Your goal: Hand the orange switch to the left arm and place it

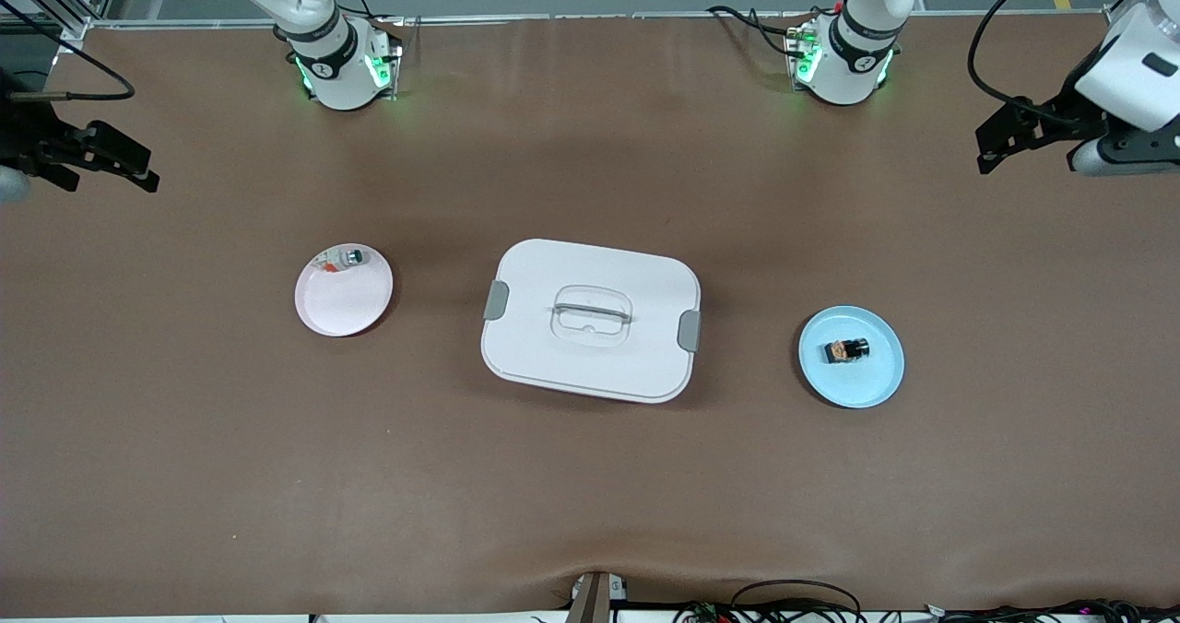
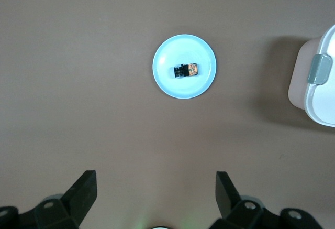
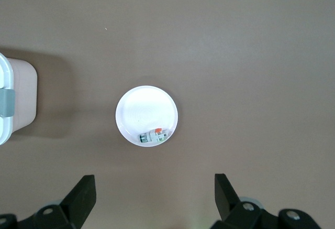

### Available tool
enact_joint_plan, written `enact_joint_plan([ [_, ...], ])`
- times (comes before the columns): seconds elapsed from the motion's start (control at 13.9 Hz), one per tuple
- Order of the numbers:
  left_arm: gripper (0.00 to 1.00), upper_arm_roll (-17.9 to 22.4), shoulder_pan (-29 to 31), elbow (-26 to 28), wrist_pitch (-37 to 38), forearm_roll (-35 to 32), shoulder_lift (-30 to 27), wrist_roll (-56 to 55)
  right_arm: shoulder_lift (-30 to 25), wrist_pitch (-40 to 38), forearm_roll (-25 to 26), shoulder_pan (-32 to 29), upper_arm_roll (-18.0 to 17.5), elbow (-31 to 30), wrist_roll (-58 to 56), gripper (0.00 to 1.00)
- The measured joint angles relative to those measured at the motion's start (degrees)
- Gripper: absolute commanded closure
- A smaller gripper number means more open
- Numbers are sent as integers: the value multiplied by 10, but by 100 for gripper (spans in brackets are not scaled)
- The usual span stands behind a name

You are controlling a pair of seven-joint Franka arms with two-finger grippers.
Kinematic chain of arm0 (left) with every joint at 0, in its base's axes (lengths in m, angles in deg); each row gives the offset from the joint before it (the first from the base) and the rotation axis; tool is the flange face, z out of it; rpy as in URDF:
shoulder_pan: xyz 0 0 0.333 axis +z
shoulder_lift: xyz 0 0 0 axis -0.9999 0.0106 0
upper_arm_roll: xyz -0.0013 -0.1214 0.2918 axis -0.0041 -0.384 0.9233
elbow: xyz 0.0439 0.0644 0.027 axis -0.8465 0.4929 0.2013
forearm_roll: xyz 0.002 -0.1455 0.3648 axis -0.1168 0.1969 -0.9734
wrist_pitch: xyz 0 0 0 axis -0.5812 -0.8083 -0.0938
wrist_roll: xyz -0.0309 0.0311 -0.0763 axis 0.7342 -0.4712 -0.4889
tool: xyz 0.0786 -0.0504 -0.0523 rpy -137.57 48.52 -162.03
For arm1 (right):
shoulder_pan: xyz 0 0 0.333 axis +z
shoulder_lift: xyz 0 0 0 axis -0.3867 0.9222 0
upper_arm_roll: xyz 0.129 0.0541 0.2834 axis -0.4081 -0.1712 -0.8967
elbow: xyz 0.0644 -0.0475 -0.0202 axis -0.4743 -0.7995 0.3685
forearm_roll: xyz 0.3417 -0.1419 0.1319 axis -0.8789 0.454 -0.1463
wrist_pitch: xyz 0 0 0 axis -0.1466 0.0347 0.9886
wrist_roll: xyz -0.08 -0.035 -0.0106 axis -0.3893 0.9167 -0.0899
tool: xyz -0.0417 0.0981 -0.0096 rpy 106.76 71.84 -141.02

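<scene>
Orange switch [image 1: 847, 350] lies on its side on the blue plate [image 1: 871, 388], toward the left arm's end of the surface [image 1: 590, 503] from the white box [image 1: 590, 321]. That box sits shut, grey latches at both ends, a clear handle sunk in its lid. Toward the right arm's end from the box rests the pink plate [image 1: 343, 305], carrying a small teal-and-silver piece [image 1: 352, 256] with a red bit. The left gripper [image 2: 156, 187] hangs high over bare surface toward the left arm's end from the box, jaws spread wide and empty. The right gripper [image 3: 155, 189] hangs likewise toward the right arm's end, jaws apart, holding nothing.
</scene>
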Motion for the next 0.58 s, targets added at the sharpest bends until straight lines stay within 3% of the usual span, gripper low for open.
enact_joint_plan([
  [0.58,0,20,-13,10,0,2,-9,15,-5,2,2,6,1,2,-8,0],
])
